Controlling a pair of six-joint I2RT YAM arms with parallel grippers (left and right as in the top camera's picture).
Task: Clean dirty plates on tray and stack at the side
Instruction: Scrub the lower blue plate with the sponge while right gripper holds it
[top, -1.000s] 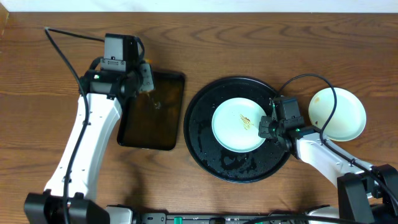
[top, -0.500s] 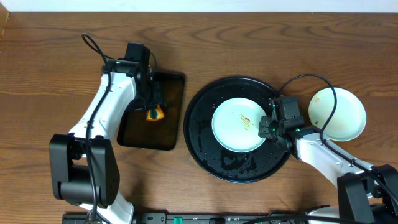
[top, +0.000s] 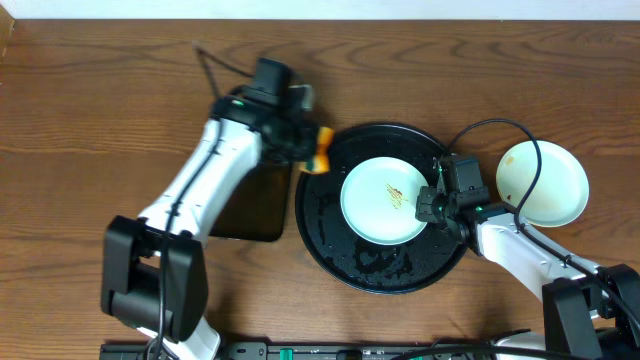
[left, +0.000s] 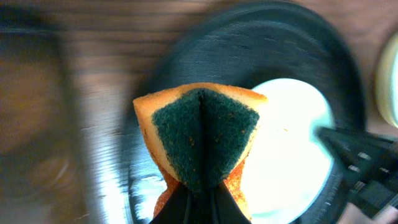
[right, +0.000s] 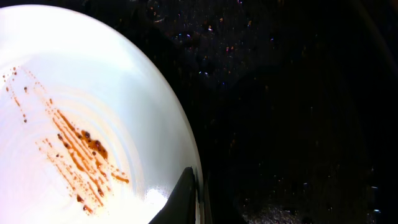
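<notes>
Jaws of the outstretched left arm (top: 215, 170) clamp a folded sponge (left: 199, 134) over the tray (top: 330, 240). Right jaws apparently pinch the smeared plate (top: 375, 210).

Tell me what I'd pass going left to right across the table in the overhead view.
Dark rectangular tray → orange sponge in the left gripper → smeared plate on the round black tray → right gripper at that plate's edge → pale plate on the bare wood.
</notes>
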